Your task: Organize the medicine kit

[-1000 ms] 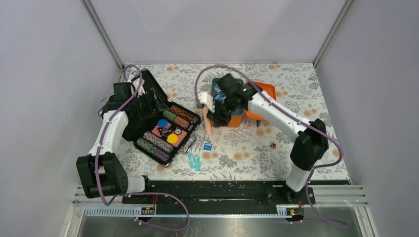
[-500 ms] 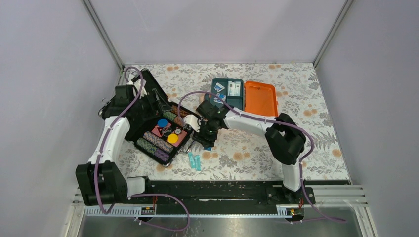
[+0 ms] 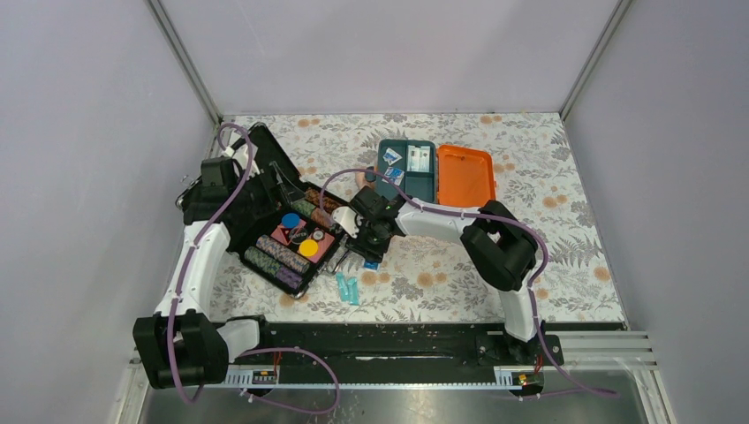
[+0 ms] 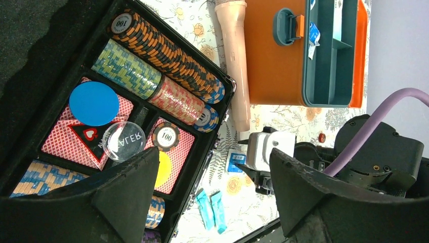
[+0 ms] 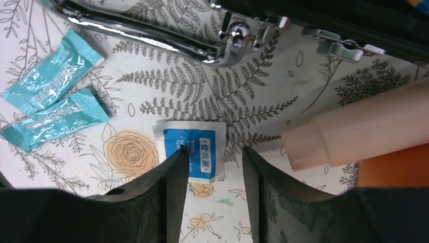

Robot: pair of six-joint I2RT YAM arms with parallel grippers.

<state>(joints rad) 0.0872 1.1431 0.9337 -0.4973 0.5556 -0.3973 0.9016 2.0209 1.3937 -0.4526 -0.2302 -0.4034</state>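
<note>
Left of the frame in the overhead view, the left gripper (image 4: 213, 152) hangs over the open black case (image 3: 281, 231), jaws spread wide, holding nothing. The case holds rows of striped chip stacks (image 4: 167, 53) and a blue disc (image 4: 93, 103). Below the case's lower right corner, two teal sachets (image 3: 347, 288) lie side by side on the floral table (image 3: 548, 177). At centre, the right gripper (image 5: 215, 150) is down at the table, fingers apart, one over a blue-and-white packet (image 5: 195, 152), the other beside it; contact cannot be confirmed. A cream tube (image 5: 364, 129) lies just beside it. The medicine kit (image 3: 424, 181) stands open at upper centre right, its orange lid (image 3: 465, 175) folded out flat to the right.
</note>
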